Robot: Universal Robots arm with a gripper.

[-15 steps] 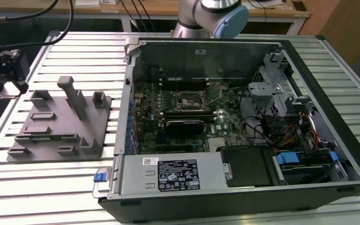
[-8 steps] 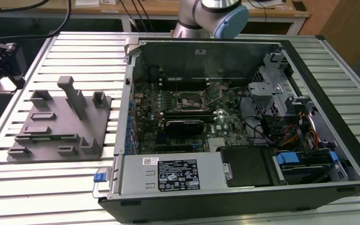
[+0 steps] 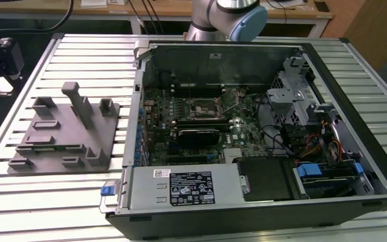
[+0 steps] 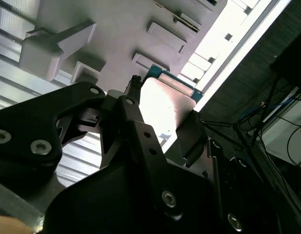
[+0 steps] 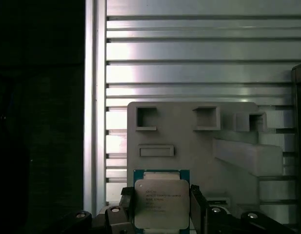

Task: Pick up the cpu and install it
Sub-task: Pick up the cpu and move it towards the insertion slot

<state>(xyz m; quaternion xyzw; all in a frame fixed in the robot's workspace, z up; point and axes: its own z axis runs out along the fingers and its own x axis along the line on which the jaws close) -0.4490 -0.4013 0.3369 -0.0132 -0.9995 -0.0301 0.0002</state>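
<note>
One cpu (image 5: pixel 161 204), a flat square chip with a pale silvery lid on a teal-green board, sat clamped between the two black fingers (image 5: pixel 198 210) of the end effector (image 5: pixel 161 211), clear of the single grey fixture (image 5: pixel 189 141) on the slatted table (image 5: pixel 199 48). Small print crossed its lid, too faint to read. One open computer case (image 3: pixel 213 60) lay beside that fixture.

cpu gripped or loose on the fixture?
Gripped: in both wrist views the gripper has its fingers against opposite edges of the cpu, over the grey fixture. Lifted clear or resting: lifted clear.
</note>
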